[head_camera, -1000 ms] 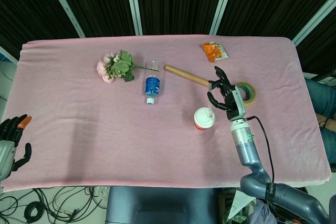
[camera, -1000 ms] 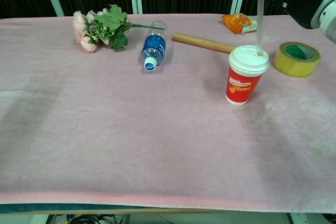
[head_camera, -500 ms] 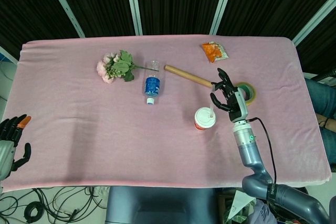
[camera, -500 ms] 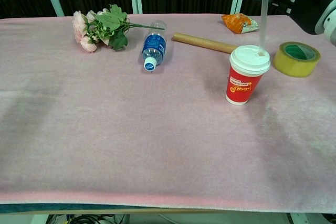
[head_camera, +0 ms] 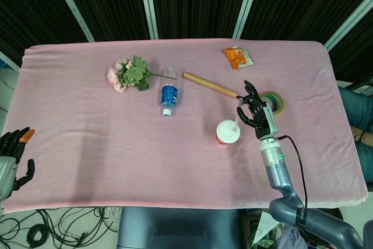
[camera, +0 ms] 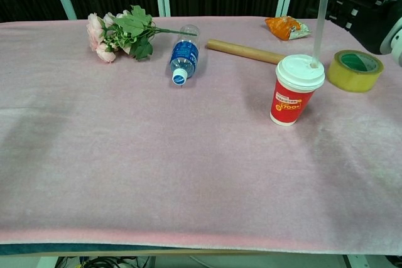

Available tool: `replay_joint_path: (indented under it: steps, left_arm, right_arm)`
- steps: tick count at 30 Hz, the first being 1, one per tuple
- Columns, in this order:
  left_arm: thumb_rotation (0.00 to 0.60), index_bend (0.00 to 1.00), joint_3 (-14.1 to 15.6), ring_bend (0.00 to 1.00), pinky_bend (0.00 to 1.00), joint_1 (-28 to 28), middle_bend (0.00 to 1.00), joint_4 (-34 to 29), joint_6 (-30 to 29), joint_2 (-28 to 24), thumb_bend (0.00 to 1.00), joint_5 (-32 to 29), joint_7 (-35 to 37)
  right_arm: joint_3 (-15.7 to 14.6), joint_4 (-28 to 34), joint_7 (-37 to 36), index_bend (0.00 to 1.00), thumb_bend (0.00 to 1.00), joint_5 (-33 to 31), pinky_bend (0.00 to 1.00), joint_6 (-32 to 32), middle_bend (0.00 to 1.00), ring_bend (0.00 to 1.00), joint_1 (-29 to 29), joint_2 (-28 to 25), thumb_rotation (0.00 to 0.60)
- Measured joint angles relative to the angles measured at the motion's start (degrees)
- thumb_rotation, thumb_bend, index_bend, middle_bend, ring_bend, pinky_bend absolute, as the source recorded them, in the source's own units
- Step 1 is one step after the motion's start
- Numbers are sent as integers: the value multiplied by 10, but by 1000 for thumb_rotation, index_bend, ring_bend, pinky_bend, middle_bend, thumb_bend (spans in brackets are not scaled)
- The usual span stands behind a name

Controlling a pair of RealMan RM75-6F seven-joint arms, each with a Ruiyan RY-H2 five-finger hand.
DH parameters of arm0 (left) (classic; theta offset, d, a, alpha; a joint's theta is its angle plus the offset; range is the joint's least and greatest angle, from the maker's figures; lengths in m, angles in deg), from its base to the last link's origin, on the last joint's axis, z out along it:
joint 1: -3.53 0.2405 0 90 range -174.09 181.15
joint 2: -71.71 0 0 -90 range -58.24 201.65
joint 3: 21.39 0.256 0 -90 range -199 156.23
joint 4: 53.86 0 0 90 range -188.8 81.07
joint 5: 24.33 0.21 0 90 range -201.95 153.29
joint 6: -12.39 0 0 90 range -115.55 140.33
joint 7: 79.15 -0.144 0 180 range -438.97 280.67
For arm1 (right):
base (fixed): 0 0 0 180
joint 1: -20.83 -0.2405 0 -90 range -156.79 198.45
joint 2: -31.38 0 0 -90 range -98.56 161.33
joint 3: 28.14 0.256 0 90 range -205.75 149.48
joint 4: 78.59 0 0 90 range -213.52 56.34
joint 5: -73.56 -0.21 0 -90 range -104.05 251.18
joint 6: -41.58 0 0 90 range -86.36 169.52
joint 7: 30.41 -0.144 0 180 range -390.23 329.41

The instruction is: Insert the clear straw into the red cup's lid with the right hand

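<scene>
While pinched in right robot hand point(camera: 367, 4), clear straw point(camera: 319, 26) tip-down in red cup's lid point(camera: 300, 71).

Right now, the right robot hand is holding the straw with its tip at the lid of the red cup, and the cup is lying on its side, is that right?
Not quite: the red cup stands upright on the table, as the chest view shows. The right robot hand does hold the straw with its tip at the lid.
</scene>
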State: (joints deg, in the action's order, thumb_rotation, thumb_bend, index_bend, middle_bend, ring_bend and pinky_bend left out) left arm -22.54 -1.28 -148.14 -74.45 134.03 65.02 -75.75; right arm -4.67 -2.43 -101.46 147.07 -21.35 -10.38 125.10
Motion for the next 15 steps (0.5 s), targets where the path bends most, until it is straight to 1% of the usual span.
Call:
replay_joint_path:
  steps: [15]
  left_arm:
    - [600, 95, 0, 0, 0, 0, 41, 1, 1, 0, 621, 0, -1]
  right_arm:
    - [-24, -39, -39, 600, 367, 31, 175, -10, 50, 15, 5, 19, 600]
